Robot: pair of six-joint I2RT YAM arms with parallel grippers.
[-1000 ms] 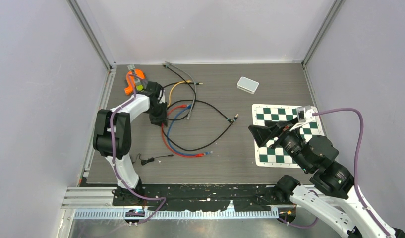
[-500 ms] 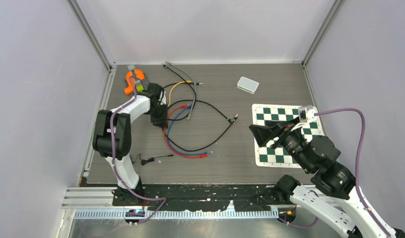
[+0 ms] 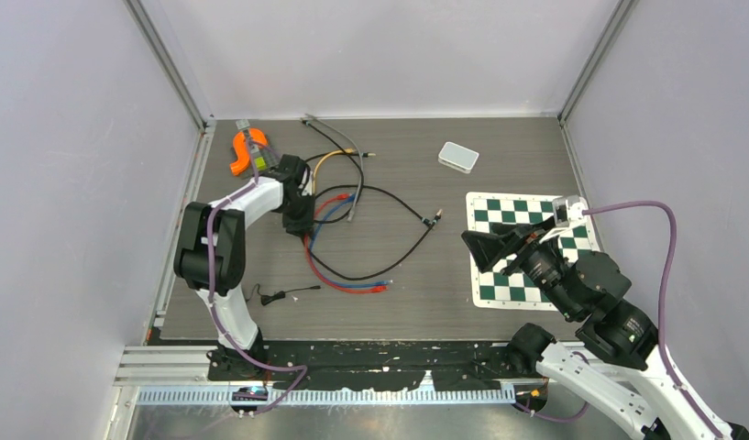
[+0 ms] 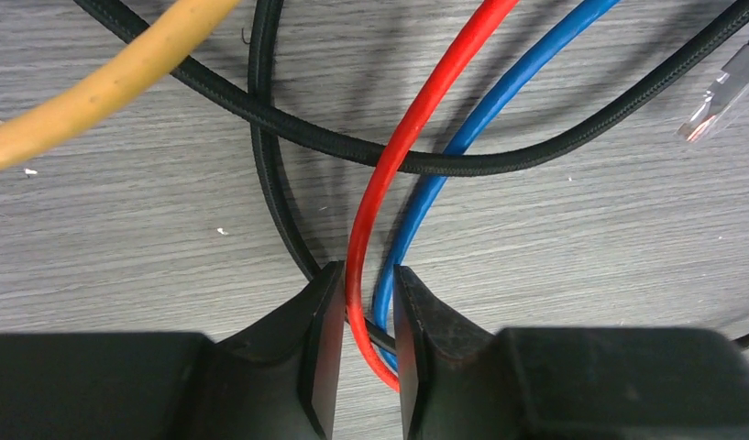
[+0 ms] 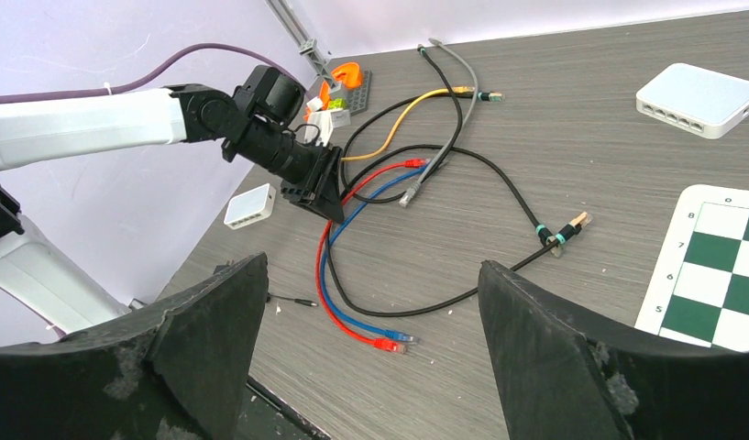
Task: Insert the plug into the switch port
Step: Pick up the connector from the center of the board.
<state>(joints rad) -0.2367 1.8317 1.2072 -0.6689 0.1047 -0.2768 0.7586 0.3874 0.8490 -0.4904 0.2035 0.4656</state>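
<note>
Left edge: our left gripper (image 4: pixel 363 284), fingers (image 4: pixel 320 348) nearly closed, is around the red cable (image 4: pixel 386 174) — its plug (image 5: pixel 389 346) lies well apart, the switch (image 3: pixel 458 157) toward the far edge; our right gripper (image 5: pixel 370 268) wide open, empty.

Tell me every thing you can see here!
red cable: one, red, middle-left of table
blue cable: one, blue, beside the red one
black cable: number unclear, black, looped through the tangle
yellow cable: one, yellow, far side of tangle
grey cable: one, grey, far side of tangle
thin black lead: one, black, front left
switch: one, white, far right-centre
small box: one, white, beside left arm
orange object: one, orange, far left corner
chessboard mat: one, green-white, right side
table: one, grey wood
left pincer: one, black, slightly open around red cable
right pincer: one, black, open, above mat
</note>
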